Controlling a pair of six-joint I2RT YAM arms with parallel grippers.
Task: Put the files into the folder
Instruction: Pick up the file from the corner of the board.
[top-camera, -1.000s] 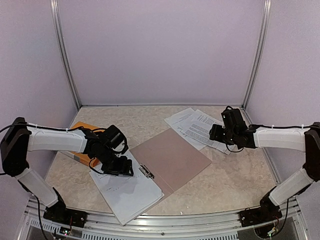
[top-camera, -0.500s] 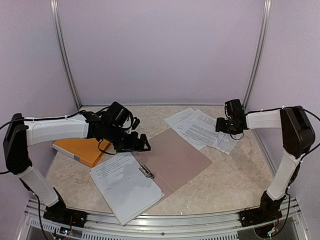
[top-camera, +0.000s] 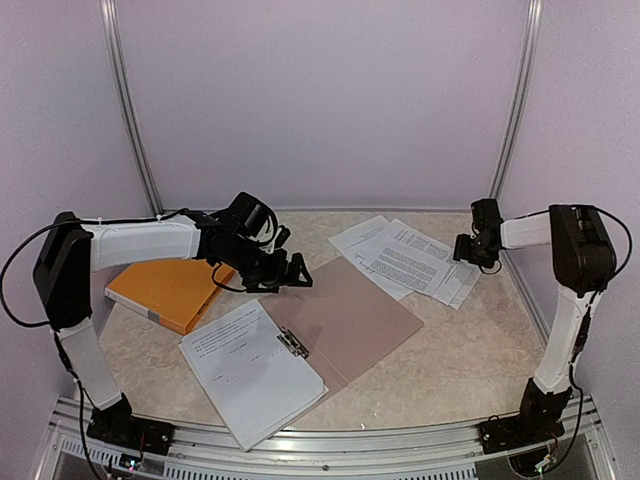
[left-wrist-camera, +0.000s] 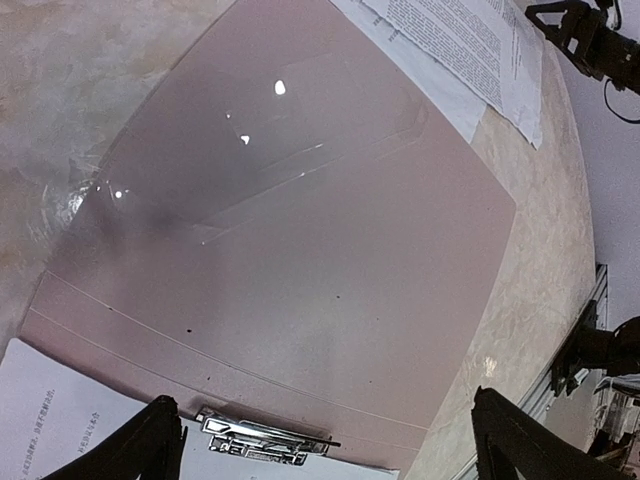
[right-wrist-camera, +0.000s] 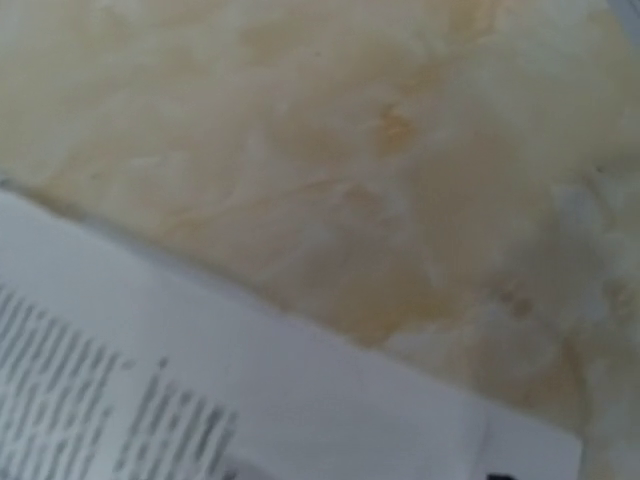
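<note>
The folder (top-camera: 350, 312) lies open in the middle of the table, its pinkish-brown cover (left-wrist-camera: 300, 230) spread flat. A metal clip (top-camera: 292, 343) (left-wrist-camera: 262, 435) sits at its spine, and a white printed sheet (top-camera: 250, 370) lies on its left half. The files (top-camera: 400, 255) (left-wrist-camera: 470, 45), loose printed sheets, lie fanned at the back right. My left gripper (top-camera: 290, 275) (left-wrist-camera: 330, 450) hovers open and empty over the cover's back-left edge. My right gripper (top-camera: 468, 248) (left-wrist-camera: 585, 40) sits low at the files' right edge, fingers apart, holding nothing. The right wrist view shows a blurred sheet corner (right-wrist-camera: 250, 400).
An orange book-like block (top-camera: 170, 292) lies at the left, under my left arm. Metal frame posts (top-camera: 510, 110) and pale walls close in the back and sides. A metal rail (top-camera: 330, 440) runs along the near edge.
My left gripper has swung from the clip side up and right over the folder cover, opening wider. My right gripper has drawn back to the right, from over the files to their right edge.
</note>
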